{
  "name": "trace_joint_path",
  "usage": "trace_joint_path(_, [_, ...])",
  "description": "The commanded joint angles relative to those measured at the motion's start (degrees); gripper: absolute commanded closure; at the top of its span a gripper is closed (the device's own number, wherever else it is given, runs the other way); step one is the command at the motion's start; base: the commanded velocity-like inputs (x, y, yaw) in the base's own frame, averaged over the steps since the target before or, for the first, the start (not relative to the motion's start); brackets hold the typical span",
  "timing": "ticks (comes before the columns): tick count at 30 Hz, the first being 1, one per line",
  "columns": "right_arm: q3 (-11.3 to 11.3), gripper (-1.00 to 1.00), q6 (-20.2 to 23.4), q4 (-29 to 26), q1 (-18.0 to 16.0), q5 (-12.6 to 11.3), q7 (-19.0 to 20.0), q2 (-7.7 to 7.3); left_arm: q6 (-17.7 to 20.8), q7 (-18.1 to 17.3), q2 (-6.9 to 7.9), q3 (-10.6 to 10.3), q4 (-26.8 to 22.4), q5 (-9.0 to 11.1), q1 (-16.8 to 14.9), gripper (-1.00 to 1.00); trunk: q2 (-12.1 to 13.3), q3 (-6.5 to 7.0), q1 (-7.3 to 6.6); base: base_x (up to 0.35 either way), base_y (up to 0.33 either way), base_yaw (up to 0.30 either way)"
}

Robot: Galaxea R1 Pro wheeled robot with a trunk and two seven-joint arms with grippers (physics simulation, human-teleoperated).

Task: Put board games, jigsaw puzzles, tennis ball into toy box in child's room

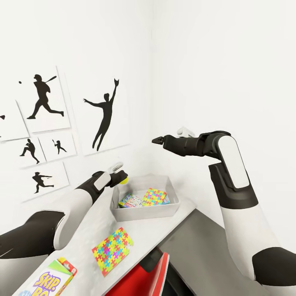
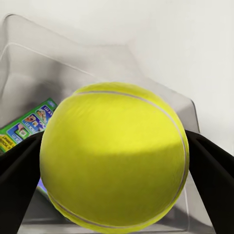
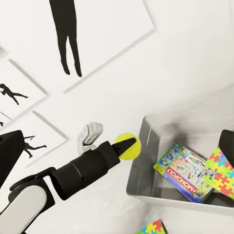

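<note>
My left gripper (image 1: 121, 176) is shut on the yellow-green tennis ball (image 1: 123, 179), which hangs just above the left rim of the pale grey toy box (image 1: 144, 213) on the table (image 1: 82, 230). In the left wrist view the tennis ball (image 2: 114, 158) sits between dark fingers (image 2: 19, 178) over the box. Inside lie a green-edged board game (image 1: 130, 201) and a jigsaw puzzle (image 1: 154, 196). A second puzzle (image 1: 112, 250) and the Skip-Bo game (image 1: 55, 279) rest on the table nearer me. My right gripper (image 1: 157, 140) hovers open, high above the box.
White walls meet in a corner right behind the box, with black baseball silhouette pictures (image 1: 105, 117) on the left wall. A lower dark grey cabinet top (image 1: 205, 246) joins the table on the right. Something red (image 1: 144, 279) stands below the table's near edge.
</note>
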Motion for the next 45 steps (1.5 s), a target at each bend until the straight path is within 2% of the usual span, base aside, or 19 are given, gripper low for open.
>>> trace_joint_path(1, [-0.02,-1.00,0.19,-0.03,-0.04,-0.47,-0.59,0.05,0.21,0.40,-0.01,-0.38,-0.11,0.58,0.01,1.00,-0.05,-0.07,0.02,0.000,0.000,0.000])
trace_joint_path(34, [-0.19,-1.00,0.34,0.06,-0.11,-0.48,-0.59,-0.03,0.75,0.48,0.04,-0.36,-0.76,0.39,0.01,1.00,-0.05,-2.93,0.02,0.000,0.000,0.000])
trace_joint_path(45, [-0.19,-1.00,0.35,0.00,-0.12,-0.48,-0.59,-0.05,1.05,1.56,0.31,-0.41,-2.76,0.41,0.01,1.00,-0.05,-3.95,0.02,0.000,0.000,0.000])
